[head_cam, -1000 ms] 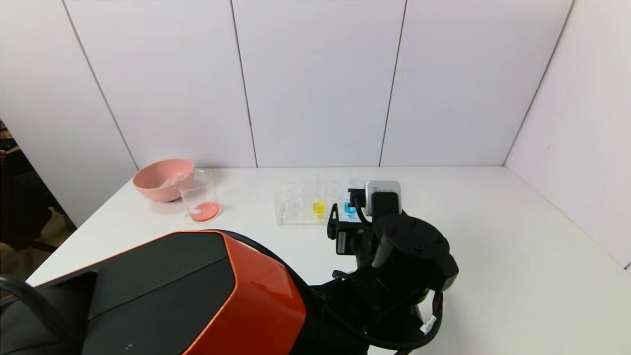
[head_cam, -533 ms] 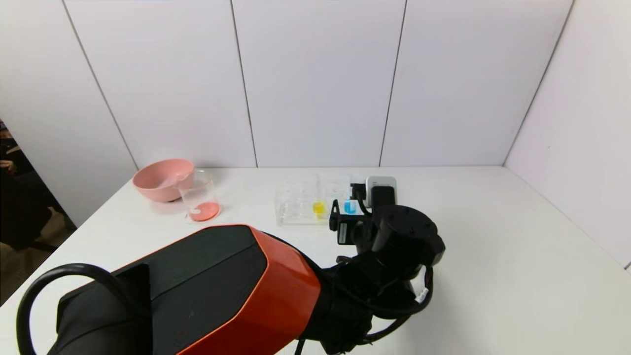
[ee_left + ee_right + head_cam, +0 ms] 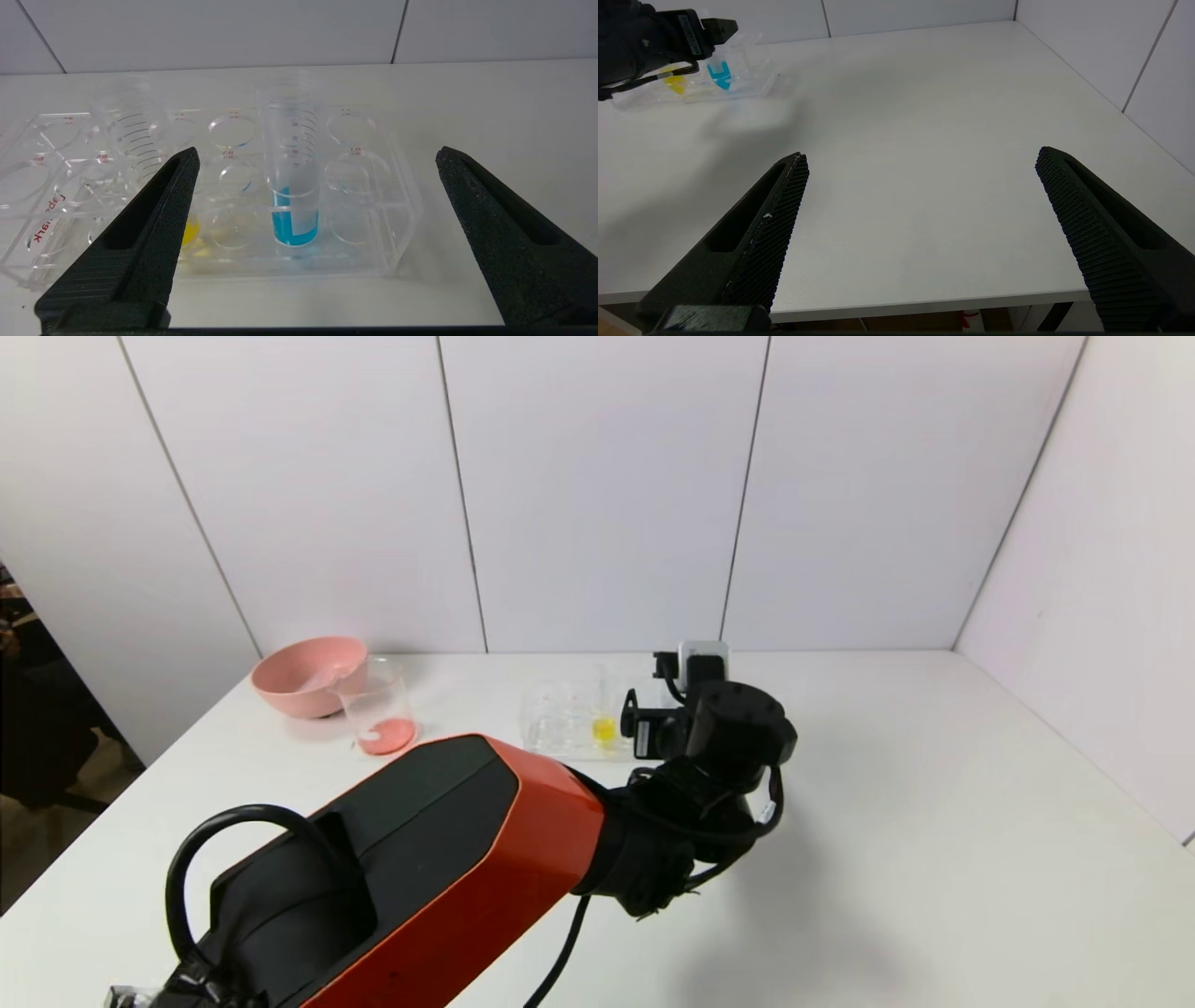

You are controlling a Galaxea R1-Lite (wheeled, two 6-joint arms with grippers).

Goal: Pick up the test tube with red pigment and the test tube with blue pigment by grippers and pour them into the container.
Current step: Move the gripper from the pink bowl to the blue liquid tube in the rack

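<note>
The left gripper (image 3: 315, 156) has been carried forward over the last second, from short of the rack (image 3: 560, 719) to right up against its near edge, so that the blue tube (image 3: 293, 186) is now hidden behind the wrist in the head view. In the left wrist view the fingers (image 3: 154, 210) are seen spread wide, holding nothing, with the blue tube upright in the rack midway between them and a little beyond the tips. The approach for the second pick is judged nearly lined up; closing on the tube has not yet been done.

The blue tube is shown as a slim clear cylinder with printed graduations, bright blue liquid filling only its lowest part. A yellow tube (image 3: 604, 729) stands in the rack at its 9 o'clock. No tube with red liquid can be seen in the rack; the graduated tube (image 3: 126, 135) toward 9 o'clock is the yellow one.

The beaker (image 3: 377, 709) is found well apart from the rack at 9 o'clock, just in front of the pink bowl (image 3: 308, 674), with orange-red liquid already in its bottom, so the red pour is judged done.

The right gripper (image 3: 920, 163) is held low off the table's near edge at 5 o'clock, fingers wide and unladen.
</note>
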